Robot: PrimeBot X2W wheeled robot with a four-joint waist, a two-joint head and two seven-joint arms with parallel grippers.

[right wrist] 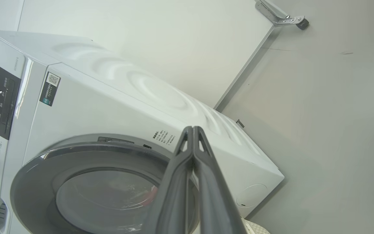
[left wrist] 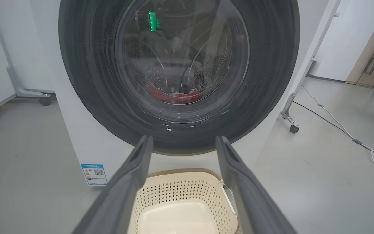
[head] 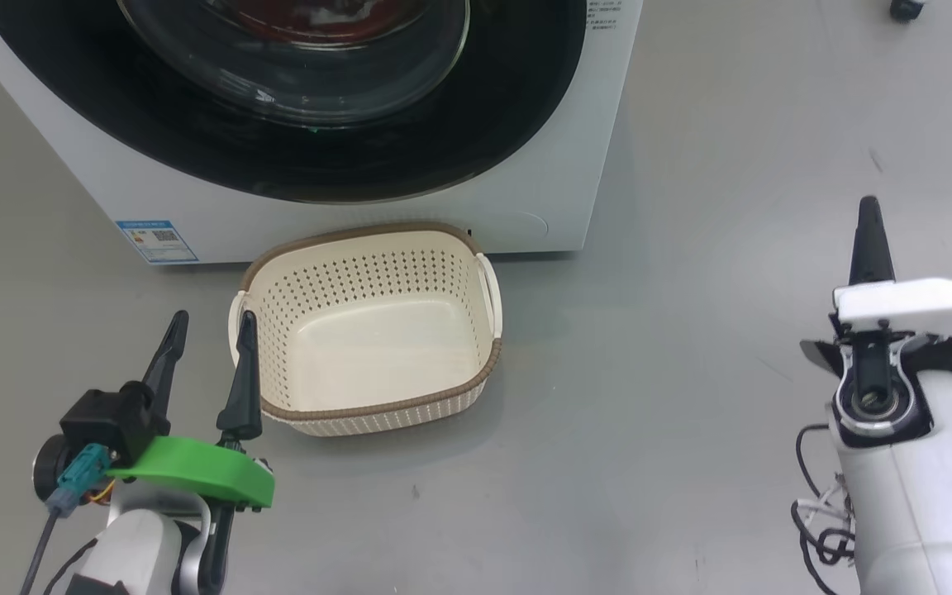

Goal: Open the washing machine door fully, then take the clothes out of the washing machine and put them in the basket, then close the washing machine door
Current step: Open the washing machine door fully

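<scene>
Left tool point(head: 213, 330) hovers with its two slim, tapered dark fingers point(head: 242, 372) spread wide, gripping nothing, just beside the basket point(head: 377, 277). A small blue label point(head: 156, 241) sits on the machine point(head: 525, 207), a smooth white box. The basket is cream plastic with perforated walls, rounded corners and a brown woven-look rim; it stands on the matte grey floor point(head: 691, 372) just before the machine. The door point(head: 278, 157) is slightly ajar: glossy black ring, bulging clear glass, red clothes point(left wrist: 164, 96) dim behind it. Right tool point(head: 869, 240) points up, fingers pressed together, well apart from the basket.
</scene>
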